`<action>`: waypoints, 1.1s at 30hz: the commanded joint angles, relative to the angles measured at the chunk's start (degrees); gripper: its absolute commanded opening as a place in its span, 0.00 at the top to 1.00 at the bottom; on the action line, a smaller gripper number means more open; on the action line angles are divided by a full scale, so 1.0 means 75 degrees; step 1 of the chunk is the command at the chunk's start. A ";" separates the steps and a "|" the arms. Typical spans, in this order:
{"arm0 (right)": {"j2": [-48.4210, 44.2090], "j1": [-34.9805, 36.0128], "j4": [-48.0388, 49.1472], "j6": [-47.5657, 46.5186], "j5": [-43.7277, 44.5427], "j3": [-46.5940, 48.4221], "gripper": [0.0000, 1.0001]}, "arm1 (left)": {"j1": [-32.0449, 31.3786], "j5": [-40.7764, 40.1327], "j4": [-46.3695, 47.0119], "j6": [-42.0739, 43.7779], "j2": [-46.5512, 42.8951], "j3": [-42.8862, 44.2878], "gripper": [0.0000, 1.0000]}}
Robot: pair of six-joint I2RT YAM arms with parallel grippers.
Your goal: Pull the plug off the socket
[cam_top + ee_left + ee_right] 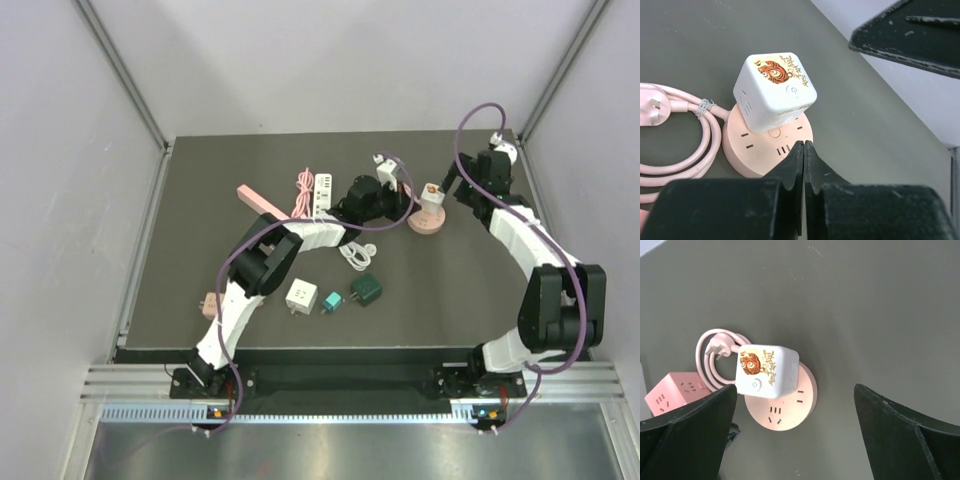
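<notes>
Where both arms meet at the far right part of the table point(200, 200), the white cube plug point(775, 92) is found seated on top of the round pink socket point(752, 147). A tiger print and a round button are noted on its upper face. The cube is seen tilted in the left wrist view; how deep its pins sit cannot be told.

The left gripper point(804, 145) is noted with fingers pressed together and nothing between them, tips low at the socket's near rim; contact cannot be confirmed. The right gripper point(795, 390) is held above with fingers spread wide apart, plug and socket framed between them, neither touched.

A coiled pink cable point(690, 145) with its own plug is recorded just beside the socket, and a pink cube socket point(675, 390) beyond the coil. Further left, a white power strip point(322, 192), a white cube adapter point(301, 296), a small teal plug point(332, 302) and a dark green cube point(366, 290) are logged.
</notes>
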 commanded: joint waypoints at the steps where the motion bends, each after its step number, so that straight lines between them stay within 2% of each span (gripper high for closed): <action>1: 0.0563 0.0424 -0.0531 0.0028 0.0725 0.0809 0.00 | -0.0003 0.0386 0.0760 -0.0557 0.0256 0.0252 1.00; 13: 0.1630 0.1209 -0.0485 0.0286 0.1523 0.1537 0.01 | -0.0003 -0.0012 0.0912 -0.1483 0.1030 0.0287 1.00; 21: 0.2100 0.1386 -0.0286 0.0262 0.1524 0.1667 0.16 | -0.0003 -0.0270 0.0642 -0.1835 0.1323 0.0545 1.00; 22: 0.2158 0.1397 -0.0297 0.0250 0.1535 0.1690 0.25 | -0.0003 -0.0281 0.0584 -0.1928 0.1416 0.0568 1.00; 24: 0.2206 0.1409 -0.0286 0.0285 0.1536 0.1714 0.33 | -0.0003 -0.0351 0.0537 -0.1999 0.1510 0.0662 1.00; 33: 0.2428 0.1433 -0.0297 0.0203 0.1629 0.1819 0.34 | -0.0003 -0.0715 0.0421 -0.2937 0.2015 0.0627 1.00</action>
